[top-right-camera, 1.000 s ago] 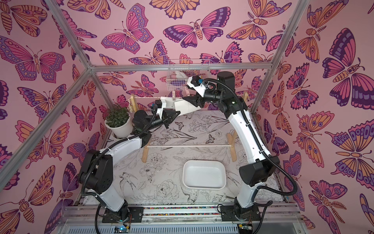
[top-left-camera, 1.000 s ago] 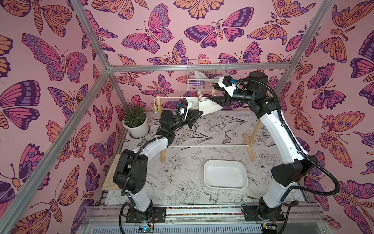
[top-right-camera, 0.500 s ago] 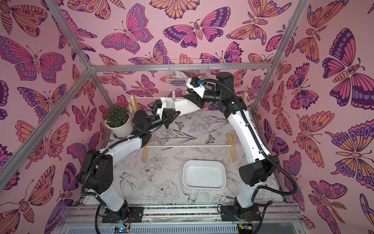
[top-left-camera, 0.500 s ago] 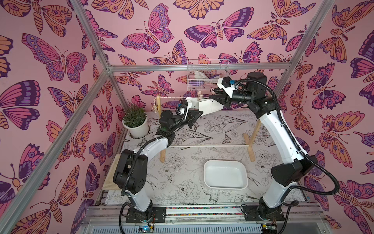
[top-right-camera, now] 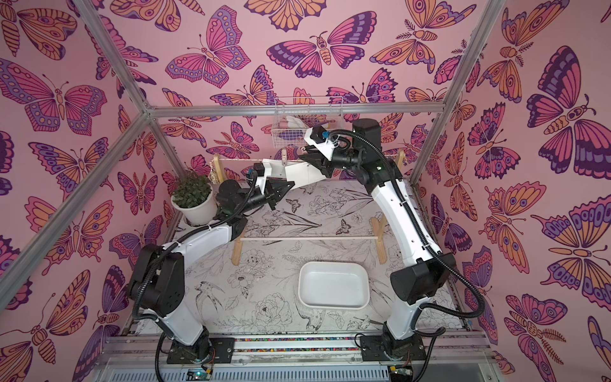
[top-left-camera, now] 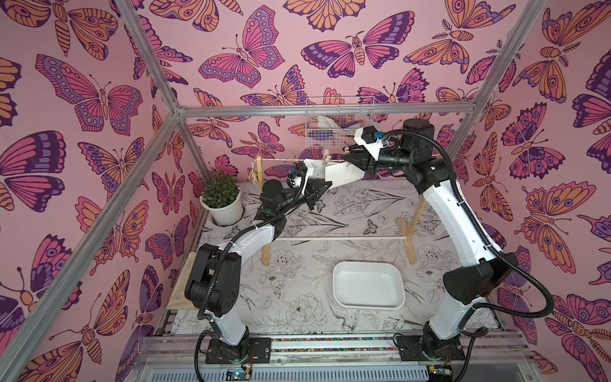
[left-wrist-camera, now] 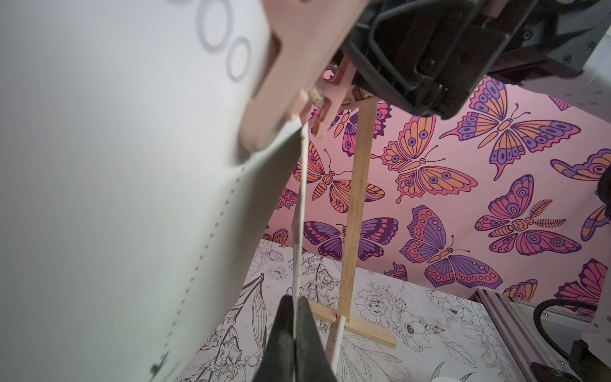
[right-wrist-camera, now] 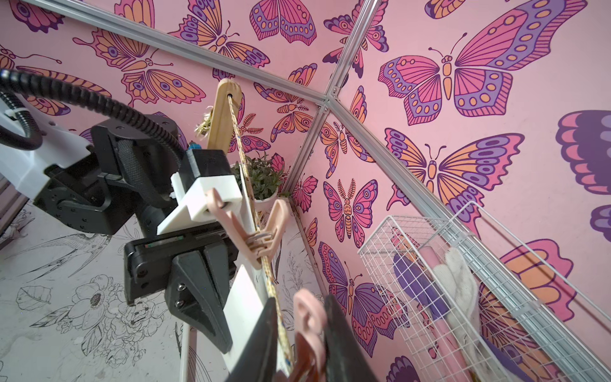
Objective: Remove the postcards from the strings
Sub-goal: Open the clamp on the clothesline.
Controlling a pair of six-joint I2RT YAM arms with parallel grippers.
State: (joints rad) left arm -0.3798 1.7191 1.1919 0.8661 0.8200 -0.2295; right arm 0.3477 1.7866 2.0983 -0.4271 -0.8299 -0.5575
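The right gripper (top-left-camera: 347, 155) has stayed at the same spot on the string (top-left-camera: 284, 161), and its jaws have narrowed.

In both top views the card hangs slanted at the mat's (top-left-camera: 297, 264) 12 o'clock. The left gripper (top-left-camera: 325, 186) is at the card's 8 o'clock corner, and the tray (top-left-camera: 334, 281) sits at 5 o'clock.

Left wrist: the left gripper (left-wrist-camera: 293, 344) is clamped on the card's (left-wrist-camera: 132, 198) edge.

Right wrist: the right gripper (right-wrist-camera: 304, 344) squeezes a peg (right-wrist-camera: 309, 324) on the string (right-wrist-camera: 244, 158). A second peg (right-wrist-camera: 261, 231) sits farther along.
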